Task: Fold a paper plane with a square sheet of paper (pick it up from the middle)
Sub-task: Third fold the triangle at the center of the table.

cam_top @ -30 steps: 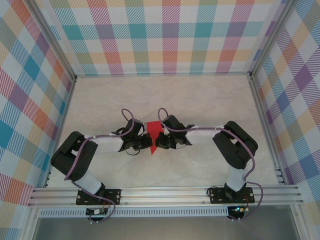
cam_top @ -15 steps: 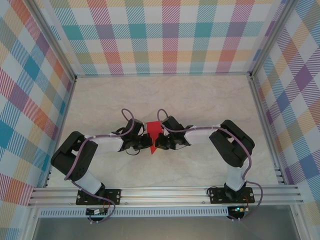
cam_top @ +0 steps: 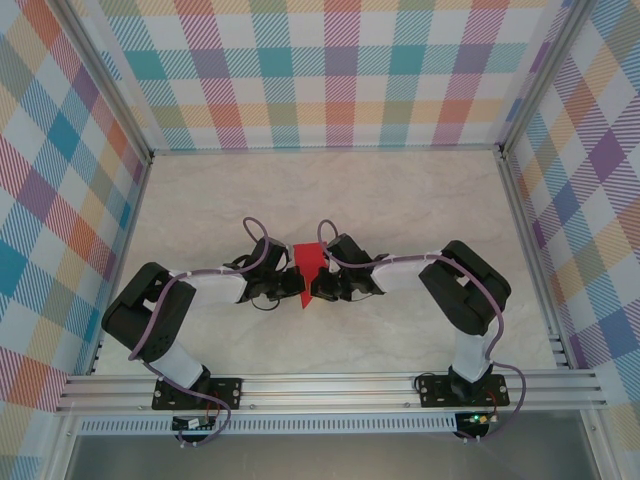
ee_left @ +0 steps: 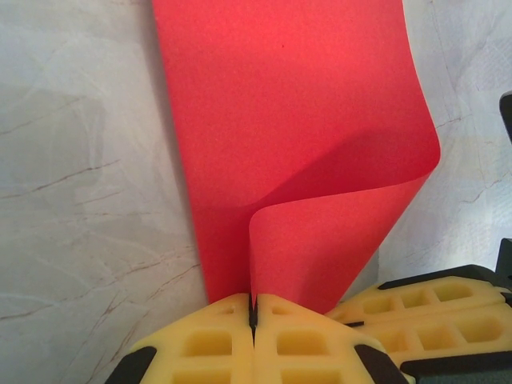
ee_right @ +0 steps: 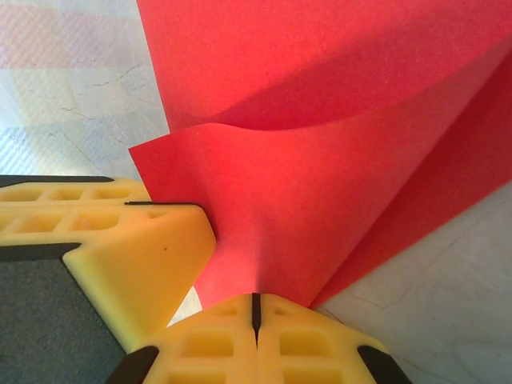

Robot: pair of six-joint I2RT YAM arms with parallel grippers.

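As the two arms drew slightly closer over the last second, the red sheet [cam_top: 308,265] between them kept its arrow-like outline. In the overhead view it still showed a pointed outline, and the right arm's elbow edged inward.

The left gripper [ee_left: 253,314] had its fingers pressed together, pinching the near edge of the sheet. From those fingertips the paper rose and curled over toward the other gripper in a loose roll. The right gripper [ee_right: 256,308] was likewise pressed together on the paper, with a soft bend running away from its fingertips. The left gripper's yellow finger lay just beside it, against the sheet.

The sheet sat directly ahead of both pairs of fingertips. Whether its far edge rested on the table [cam_top: 420,210] could not be told.

Judged from this, a lengthwise fold was under way rather than finished. The bend was rounded, not pressed flat, and no finished dart had yet formed.

As for edges and room, the grippers stood nearly fingertip to fingertip, leaving little space between them for further closing. Bare table lay open ahead of, behind and to the outer side of each gripper. The checked walls [cam_top: 330,90] and the metal rail [cam_top: 330,385] stood well apart from the work.
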